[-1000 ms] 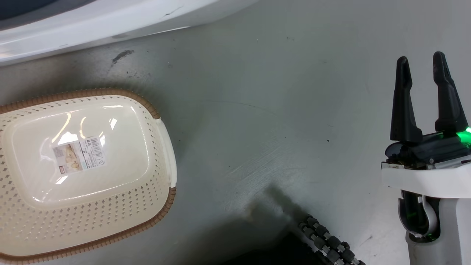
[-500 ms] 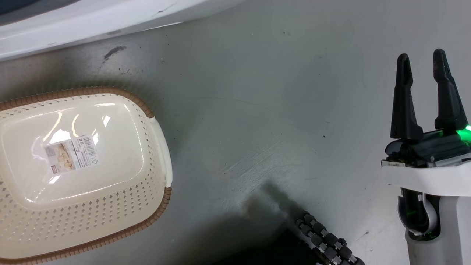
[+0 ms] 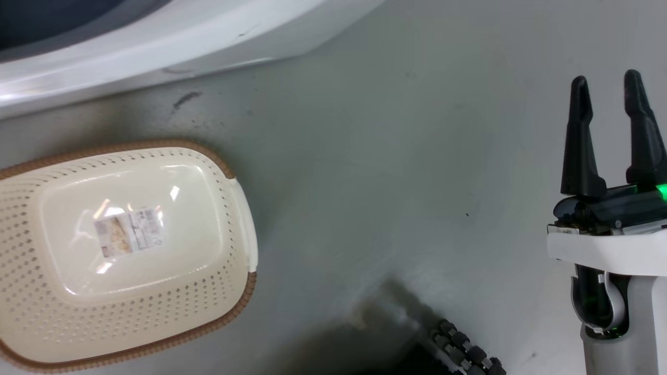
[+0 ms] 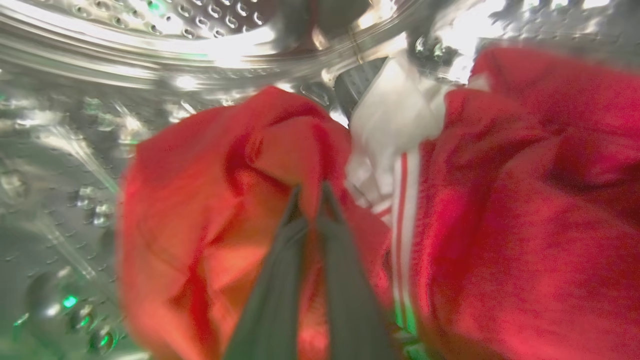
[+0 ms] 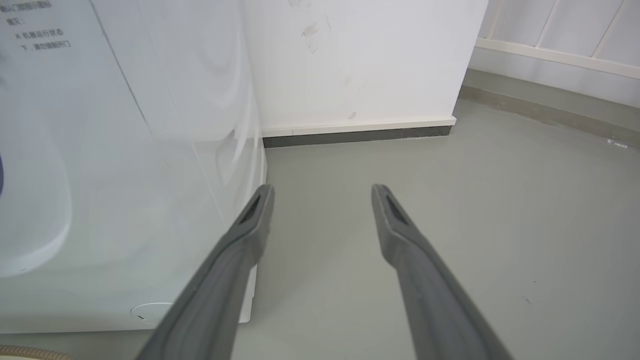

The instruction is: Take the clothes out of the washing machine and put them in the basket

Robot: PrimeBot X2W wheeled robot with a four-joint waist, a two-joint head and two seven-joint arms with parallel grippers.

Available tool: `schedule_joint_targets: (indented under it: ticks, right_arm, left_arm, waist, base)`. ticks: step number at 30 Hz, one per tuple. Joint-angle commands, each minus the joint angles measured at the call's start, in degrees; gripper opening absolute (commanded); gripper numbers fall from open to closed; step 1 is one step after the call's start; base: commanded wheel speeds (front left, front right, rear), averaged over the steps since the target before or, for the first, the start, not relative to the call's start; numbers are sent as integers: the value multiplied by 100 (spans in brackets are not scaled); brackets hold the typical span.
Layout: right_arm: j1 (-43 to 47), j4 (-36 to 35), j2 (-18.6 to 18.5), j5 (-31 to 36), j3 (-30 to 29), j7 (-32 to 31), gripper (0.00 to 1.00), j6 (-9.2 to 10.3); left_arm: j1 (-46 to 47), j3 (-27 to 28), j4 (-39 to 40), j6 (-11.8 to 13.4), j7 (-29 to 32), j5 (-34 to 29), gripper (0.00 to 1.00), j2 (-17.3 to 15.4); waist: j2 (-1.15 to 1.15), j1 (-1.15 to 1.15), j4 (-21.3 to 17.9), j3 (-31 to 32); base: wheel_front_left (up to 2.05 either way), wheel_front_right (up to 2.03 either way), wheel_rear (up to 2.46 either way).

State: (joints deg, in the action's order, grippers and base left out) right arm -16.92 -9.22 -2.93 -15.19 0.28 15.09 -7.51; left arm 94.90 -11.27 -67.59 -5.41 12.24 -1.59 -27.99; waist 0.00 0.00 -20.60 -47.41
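**A:** Counts?
**B:** One basket (image 3: 235, 169), one washing machine (image 3: 156, 47), two grippers. The clothes (image 4: 500, 210) were a red heap, and I couldn't tell how many.
**A:** Edges, room?
**B:** The basket sat low left on the floor (image 3: 365, 182), near the machine's front, its left edge cut by the frame. Bare floor ran from it to the right gripper (image 3: 605, 78). Its fingers were wide apart, holding nothing.
**A:** Clothes' look?
**B:** They lay in the steel drum (image 4: 150, 30): bright red, with a white panel and white stripes, blurred. The left gripper (image 4: 310, 192) had its fingers nearly together, pinching a red fold.
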Motion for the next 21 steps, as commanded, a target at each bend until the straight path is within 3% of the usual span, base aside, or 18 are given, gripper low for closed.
schedule_joint_targets:
  ticks: [1, 16, 21]
  right_arm:
    - [58, 14, 9, 77, -56, 12, 100, 4]
    - [525, 136, 6, 710, -201, 12, 100, 5]
    - [739, 192, 6, 832, -236, 12, 100, 5]
  left_arm:
    - [-221, 32, -26, -14, -234, 96, 0, 113]
    - [-2028, 90, -130, -172, -2311, 789, 0, 1056]
    - [-2741, 30, 82, -192, -2661, 928, 0, 1236]
  waist:
    - [0, 0, 186, 289]
    - [0, 0, 978, 1837]
    - [0, 0, 1126, 2304]
  base:
    - [0, 0, 0]
    - [0, 0, 0]
    - [0, 0, 0]
